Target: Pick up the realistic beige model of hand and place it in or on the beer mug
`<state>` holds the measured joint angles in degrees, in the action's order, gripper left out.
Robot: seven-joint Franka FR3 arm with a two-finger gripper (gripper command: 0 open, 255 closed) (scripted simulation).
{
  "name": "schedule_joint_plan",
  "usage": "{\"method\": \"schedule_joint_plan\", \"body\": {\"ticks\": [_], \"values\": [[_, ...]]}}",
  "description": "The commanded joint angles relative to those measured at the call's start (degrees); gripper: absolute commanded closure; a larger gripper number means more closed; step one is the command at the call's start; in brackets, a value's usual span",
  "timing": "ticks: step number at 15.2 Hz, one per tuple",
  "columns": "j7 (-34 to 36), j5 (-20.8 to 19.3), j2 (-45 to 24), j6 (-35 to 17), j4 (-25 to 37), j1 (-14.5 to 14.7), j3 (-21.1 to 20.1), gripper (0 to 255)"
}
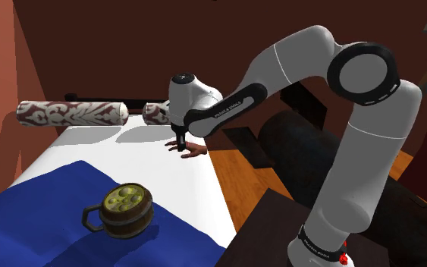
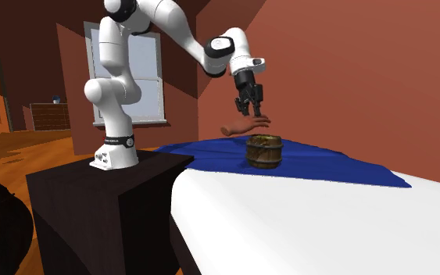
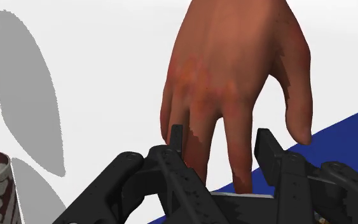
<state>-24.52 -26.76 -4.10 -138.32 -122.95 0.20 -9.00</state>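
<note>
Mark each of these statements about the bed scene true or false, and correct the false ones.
1. The beer mug stands on the blue blanket. True.
2. The hand model lies inside the mug. False: it is over the white sheet, well apart from the mug.
3. The gripper is down at the hand model. True.
4. The mug has no handle. False: a handle sticks out on the shoulder view's left side of it.
5. The bolster at the far end of the bed is plain blue. False: it is patterned in dark red and white.
</note>
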Motion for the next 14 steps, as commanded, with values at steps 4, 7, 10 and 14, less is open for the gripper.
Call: {"method": "schedule_joint_plan", "body": {"ticks": [4, 7, 10, 14], "values": [[5.88, -0.98, -3.36, 5.20, 6.13, 3.82, -2.87, 255], [9.30, -1.83, -6.18, 8.22, 10.42, 6.32, -4.34, 255], [10.28, -2.07, -6.99, 9.15, 11.70, 7.15, -4.77, 255], [2.04, -0.63, -13.50, 8.92, 17.08, 5.59, -4.70, 0]]}}
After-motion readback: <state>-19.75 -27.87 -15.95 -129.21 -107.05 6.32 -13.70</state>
